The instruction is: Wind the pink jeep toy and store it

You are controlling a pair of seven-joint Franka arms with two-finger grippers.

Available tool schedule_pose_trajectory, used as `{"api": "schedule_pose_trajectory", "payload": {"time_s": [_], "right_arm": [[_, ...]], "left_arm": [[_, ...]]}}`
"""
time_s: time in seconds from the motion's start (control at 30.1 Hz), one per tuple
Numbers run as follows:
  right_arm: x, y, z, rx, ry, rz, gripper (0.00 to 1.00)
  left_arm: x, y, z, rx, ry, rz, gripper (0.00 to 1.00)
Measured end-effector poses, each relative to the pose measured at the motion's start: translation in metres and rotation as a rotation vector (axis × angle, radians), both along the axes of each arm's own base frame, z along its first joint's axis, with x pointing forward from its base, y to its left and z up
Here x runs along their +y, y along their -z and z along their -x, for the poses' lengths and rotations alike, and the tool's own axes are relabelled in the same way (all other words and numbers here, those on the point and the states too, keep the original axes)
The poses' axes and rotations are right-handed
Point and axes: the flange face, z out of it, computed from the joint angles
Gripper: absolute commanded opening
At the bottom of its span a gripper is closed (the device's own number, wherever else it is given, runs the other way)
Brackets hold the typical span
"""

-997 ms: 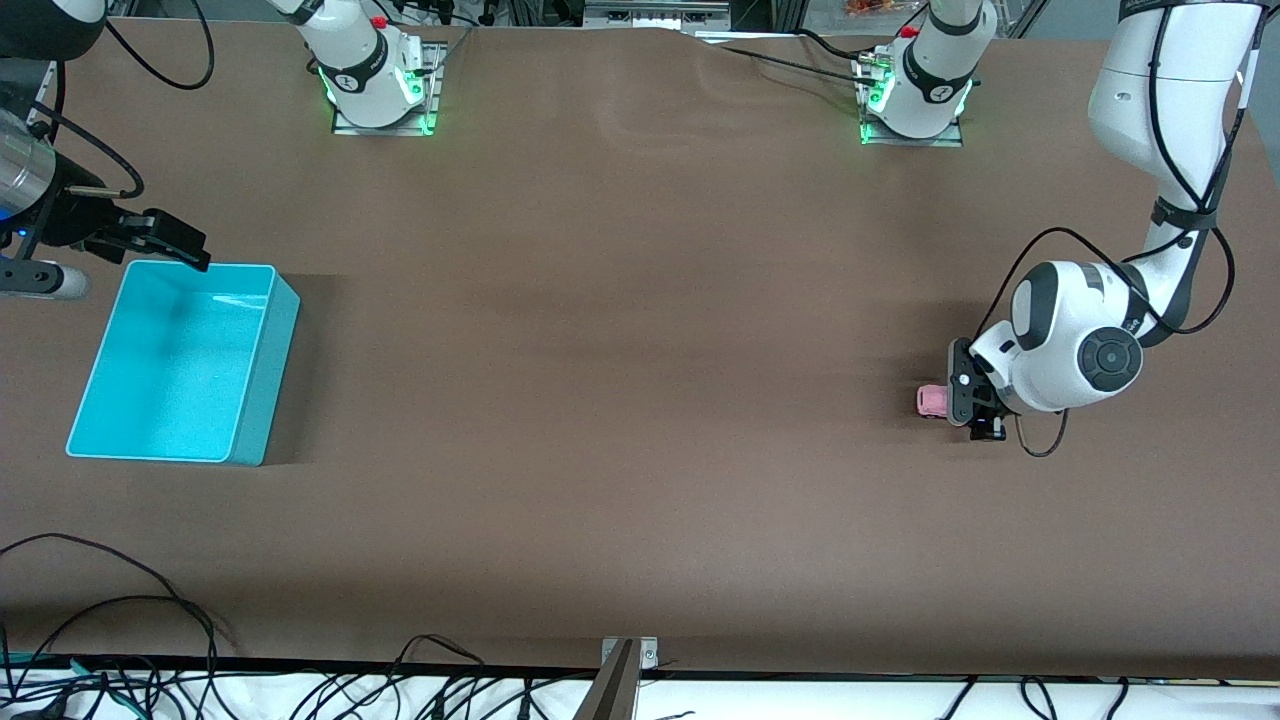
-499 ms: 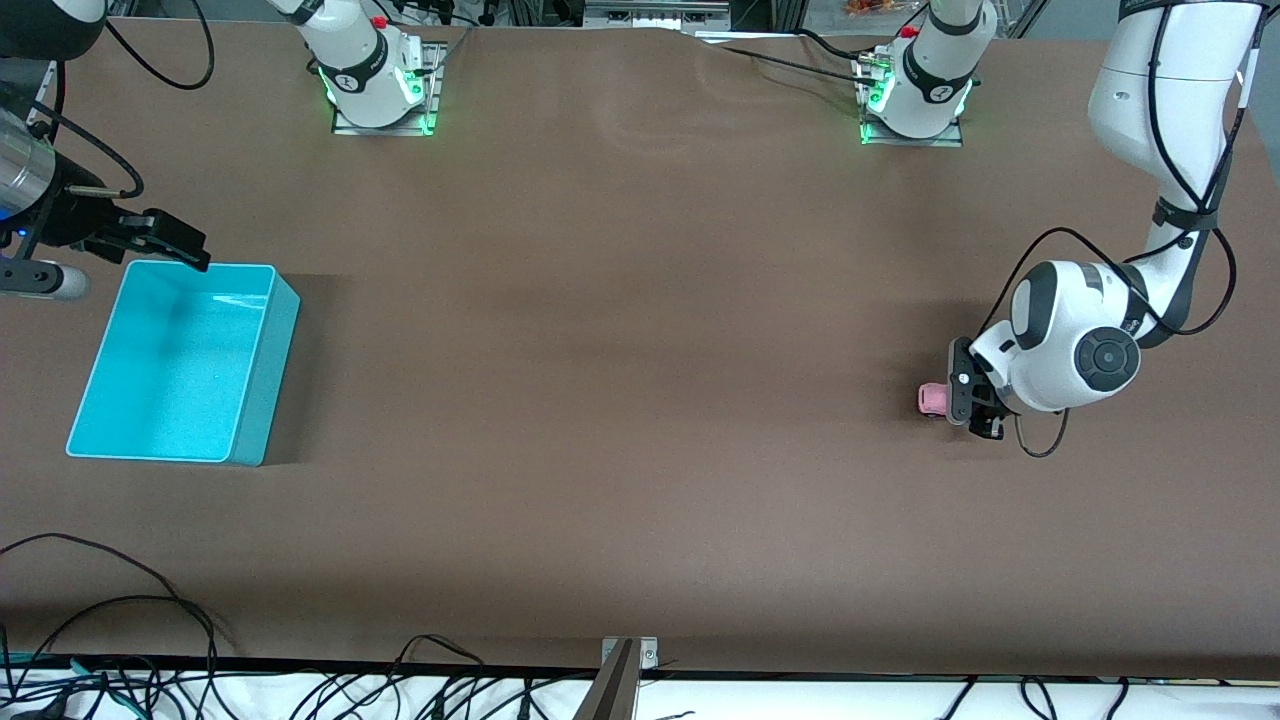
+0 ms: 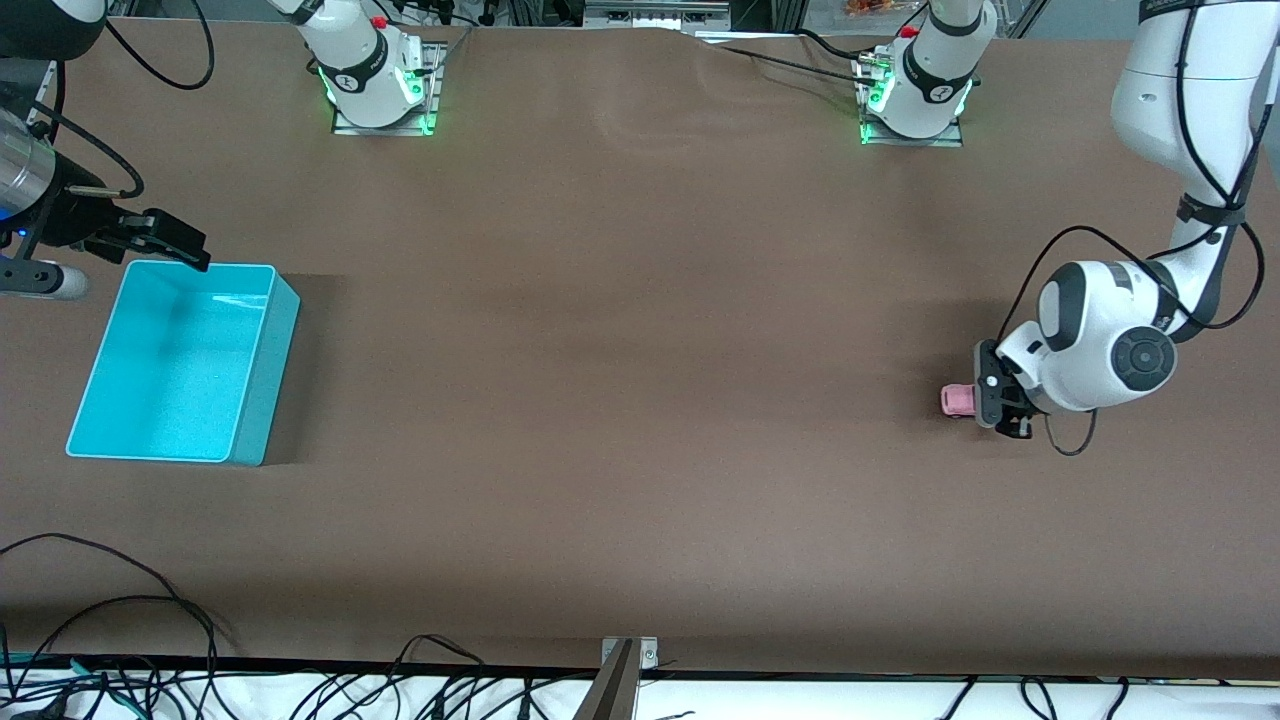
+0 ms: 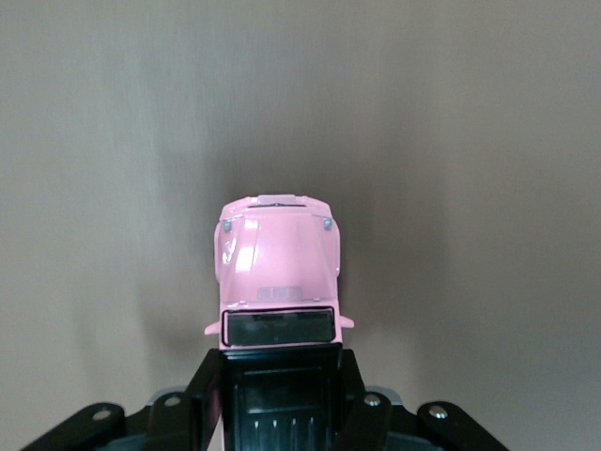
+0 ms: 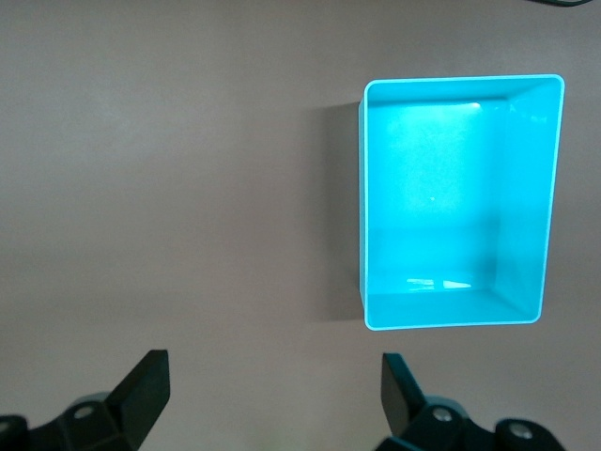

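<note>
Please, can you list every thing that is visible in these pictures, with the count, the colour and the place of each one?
pink jeep toy: one, light pink with black rear, on the table toward the left arm's end, gripped at its black rear.
bin: one, turquoise, empty, on the table toward the right arm's end.
table: one, brown, under everything.
cables: several, black, along the table edge nearest to the front camera.
left pincer: one, black, down at the table, shut on the pink jeep toy.
right pincer: one, black, open, waiting over the table beside the bin's corner farthest from the front camera.
</note>
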Motion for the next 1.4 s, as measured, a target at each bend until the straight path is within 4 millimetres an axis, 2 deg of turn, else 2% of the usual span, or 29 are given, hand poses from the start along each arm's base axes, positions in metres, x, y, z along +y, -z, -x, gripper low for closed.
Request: {"api": "schedule_pose_trajectory", "payload": {"time_s": [0.43,1.4], "right_arm": [[0.000,0.000,0.000,0.000,0.000,0.000,1.00],[0.000,0.000,0.000,0.000,0.000,0.000,1.00]], "left_arm": [[0.091,0.001,0.009,-0.001,-0.041,-0.026,0.04],[0.224,-0.001,0.022,-0.035,-0.002,-0.012,0.04]]}}
